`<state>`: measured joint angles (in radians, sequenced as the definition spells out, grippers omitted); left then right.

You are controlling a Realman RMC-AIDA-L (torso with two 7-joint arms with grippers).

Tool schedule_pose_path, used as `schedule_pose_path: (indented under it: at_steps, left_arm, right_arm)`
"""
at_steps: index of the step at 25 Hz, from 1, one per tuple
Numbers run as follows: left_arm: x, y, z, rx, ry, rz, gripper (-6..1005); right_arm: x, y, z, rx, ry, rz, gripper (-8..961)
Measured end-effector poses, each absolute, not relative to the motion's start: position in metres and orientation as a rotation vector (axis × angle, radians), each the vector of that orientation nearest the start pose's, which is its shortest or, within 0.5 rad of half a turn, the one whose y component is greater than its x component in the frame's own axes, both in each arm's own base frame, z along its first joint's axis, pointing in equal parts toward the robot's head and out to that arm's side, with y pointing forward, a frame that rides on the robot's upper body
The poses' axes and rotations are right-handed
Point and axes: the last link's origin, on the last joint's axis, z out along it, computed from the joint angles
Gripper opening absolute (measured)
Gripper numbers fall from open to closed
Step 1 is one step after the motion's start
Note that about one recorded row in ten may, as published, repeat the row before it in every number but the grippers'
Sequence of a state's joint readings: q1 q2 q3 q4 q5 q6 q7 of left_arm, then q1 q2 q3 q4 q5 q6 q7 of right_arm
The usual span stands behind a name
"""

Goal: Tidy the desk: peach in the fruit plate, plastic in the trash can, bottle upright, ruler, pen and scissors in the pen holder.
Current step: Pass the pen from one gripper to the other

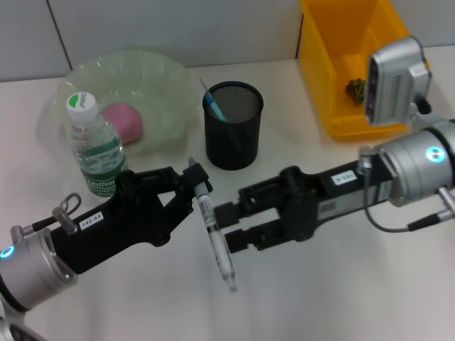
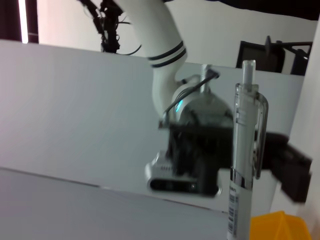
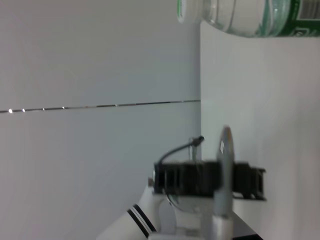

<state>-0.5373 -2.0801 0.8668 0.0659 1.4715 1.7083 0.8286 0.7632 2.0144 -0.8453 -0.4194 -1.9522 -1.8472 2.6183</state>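
Jaws of left gripper pinched on tip end of pen; pen held level above table. Jaws of right gripper spread, flanking pen's middle from 3 o'clock, contact not discernible. Bottle upright at 10 o'clock. Peach inside fruit plate, behind bottle. Pen holder at 12 o'clock, a blue-green item standing in it. Yellow bin at 2 o'clock.
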Motion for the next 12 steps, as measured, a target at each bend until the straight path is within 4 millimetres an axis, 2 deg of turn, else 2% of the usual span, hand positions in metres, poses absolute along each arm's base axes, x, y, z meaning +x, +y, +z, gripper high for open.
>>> schedule_pose_path:
  at_steps: [5,12]
  left_arm:
    - [-0.235,0.283,-0.05,-1.799,1.196,-0.591,150]
    - [-0.234,0.302,-0.04,-1.857,1.01,-0.62,152]
  right_arm:
    - [0.201,0.314,-0.003,1.945,-1.762,-0.428,587]
    - [0.234,0.31,0.026,2.009,-1.799,-0.565,589]
